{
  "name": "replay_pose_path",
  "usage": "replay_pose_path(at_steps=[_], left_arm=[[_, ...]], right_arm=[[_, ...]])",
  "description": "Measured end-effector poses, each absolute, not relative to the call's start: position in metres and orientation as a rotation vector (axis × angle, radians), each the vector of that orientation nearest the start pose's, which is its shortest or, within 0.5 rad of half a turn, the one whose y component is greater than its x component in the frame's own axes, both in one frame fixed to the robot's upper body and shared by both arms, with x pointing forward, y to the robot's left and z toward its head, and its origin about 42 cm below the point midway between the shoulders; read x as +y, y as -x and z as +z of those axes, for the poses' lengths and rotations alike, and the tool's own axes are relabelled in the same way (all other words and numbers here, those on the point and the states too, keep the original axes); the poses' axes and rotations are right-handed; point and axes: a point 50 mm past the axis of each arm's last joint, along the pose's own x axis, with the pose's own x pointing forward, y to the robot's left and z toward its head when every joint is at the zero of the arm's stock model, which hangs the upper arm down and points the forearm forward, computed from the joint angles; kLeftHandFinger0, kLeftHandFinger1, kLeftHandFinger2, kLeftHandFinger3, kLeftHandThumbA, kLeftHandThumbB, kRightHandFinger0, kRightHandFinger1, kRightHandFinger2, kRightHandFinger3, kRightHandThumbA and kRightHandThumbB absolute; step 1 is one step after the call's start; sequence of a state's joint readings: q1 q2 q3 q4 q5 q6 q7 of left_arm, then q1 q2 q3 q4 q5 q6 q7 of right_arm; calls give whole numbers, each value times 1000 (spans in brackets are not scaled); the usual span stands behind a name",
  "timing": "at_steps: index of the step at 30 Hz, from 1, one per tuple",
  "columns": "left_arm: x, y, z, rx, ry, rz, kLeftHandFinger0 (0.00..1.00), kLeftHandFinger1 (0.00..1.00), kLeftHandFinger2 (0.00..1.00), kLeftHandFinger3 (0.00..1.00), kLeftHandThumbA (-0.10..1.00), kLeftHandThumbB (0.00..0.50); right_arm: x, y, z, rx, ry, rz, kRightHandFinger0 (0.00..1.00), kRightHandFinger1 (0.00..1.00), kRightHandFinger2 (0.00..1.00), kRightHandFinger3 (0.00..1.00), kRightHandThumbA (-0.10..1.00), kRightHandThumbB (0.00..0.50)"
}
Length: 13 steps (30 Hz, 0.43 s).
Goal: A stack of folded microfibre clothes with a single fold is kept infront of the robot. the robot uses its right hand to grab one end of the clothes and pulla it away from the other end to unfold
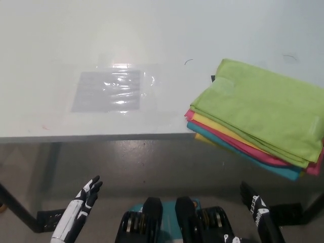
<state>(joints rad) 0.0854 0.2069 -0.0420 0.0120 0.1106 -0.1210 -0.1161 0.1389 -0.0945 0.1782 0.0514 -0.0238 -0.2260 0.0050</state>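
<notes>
A stack of folded microfibre cloths [258, 119] lies at the table's front right corner, overhanging the edge. The top cloth [263, 109] is lime green; pink, yellow and teal layers show beneath it. My black right hand [255, 207] hangs low, well below the stack and the table edge, fingers apart and holding nothing. The white left hand [83, 202] rests at the lower left, also below the table, open.
The white table [101, 35] fills the upper picture. A clear plastic sheet [111, 90] lies flat on it left of the cloths. Below the table edge is grey floor, with a table leg [48, 167] at the left.
</notes>
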Motion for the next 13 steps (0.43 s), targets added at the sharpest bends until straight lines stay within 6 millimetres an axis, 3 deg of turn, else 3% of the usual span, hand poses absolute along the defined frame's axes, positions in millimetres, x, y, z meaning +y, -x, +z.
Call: replay_pose_path(at_steps=[3,9,13], left_arm=[[266,-253,81,-3,-314,-167,1000,1000,1000,1000,1000,262],[266,-256,82,-7,-314,-168,1000,1000,1000,1000,1000,260],[265,-259,84,-16,-315,-168,1000,1000,1000,1000,1000,263]], right_arm=[[-198,-239,64,-43,98,176,1000,1000,1000,1000,1000,200],[-193,-266,80,-79,107,199,1000,1000,1000,1000,1000,201],[-192,-270,77,-64,110,200,1000,1000,1000,1000,1000,181]])
